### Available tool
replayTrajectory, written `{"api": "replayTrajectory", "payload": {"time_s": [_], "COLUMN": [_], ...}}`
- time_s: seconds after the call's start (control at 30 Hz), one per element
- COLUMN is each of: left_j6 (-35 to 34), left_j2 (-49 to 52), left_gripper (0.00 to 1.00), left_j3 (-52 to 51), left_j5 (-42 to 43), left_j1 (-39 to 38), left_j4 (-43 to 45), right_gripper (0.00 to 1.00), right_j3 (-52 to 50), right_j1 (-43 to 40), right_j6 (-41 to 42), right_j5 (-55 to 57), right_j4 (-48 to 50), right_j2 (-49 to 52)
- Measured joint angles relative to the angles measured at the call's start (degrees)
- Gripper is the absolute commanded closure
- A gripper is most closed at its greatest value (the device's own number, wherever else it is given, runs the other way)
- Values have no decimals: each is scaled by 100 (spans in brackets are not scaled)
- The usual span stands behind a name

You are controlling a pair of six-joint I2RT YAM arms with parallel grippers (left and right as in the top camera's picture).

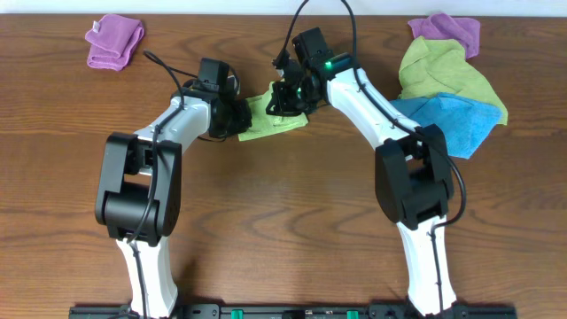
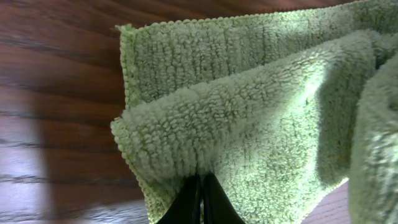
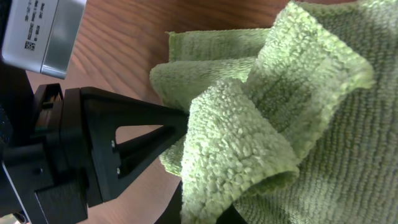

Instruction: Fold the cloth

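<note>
The lime-green cloth (image 1: pixel 263 123) lies bunched and partly doubled over at the middle of the wooden table, between both arms. My left gripper (image 1: pixel 237 115) is shut on its left edge; in the left wrist view the black fingers (image 2: pixel 201 196) pinch a folded layer of the cloth (image 2: pixel 249 112). My right gripper (image 1: pixel 288 101) is shut on the cloth's right part. In the right wrist view a rolled fold of the cloth (image 3: pixel 280 106) covers most of my right gripper (image 3: pixel 203 215), and the left gripper's fingers (image 3: pixel 134 140) touch the cloth from the left.
A purple cloth (image 1: pixel 115 41) lies at the back left. At the back right sit another purple cloth (image 1: pixel 447 28), a duller olive-green cloth (image 1: pixel 447 75) and a blue cloth (image 1: pixel 454 122), close to my right arm's elbow.
</note>
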Motion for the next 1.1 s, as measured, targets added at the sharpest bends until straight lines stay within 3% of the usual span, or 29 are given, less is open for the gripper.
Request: {"api": "replayTrajectory", "payload": {"time_s": [0.5,0.9,1.1], "left_j6": [-83,-83,-79], "left_j2": [-278,-2691,-3121], "left_gripper": [94,94,94], "left_j3": [0,0,0], "left_j5": [442,-291,-415], "left_j1": [127,505,610], "left_j4": [-52,-1045,-1405], "right_gripper": [99,99,99], "right_j3": [0,0,0], "right_j1": [7,55,199], "right_j6": [-153,-175,-195], "right_j5": [-9,105,136], "right_j4": [-44,321,404], "right_j2": [0,0,0]}}
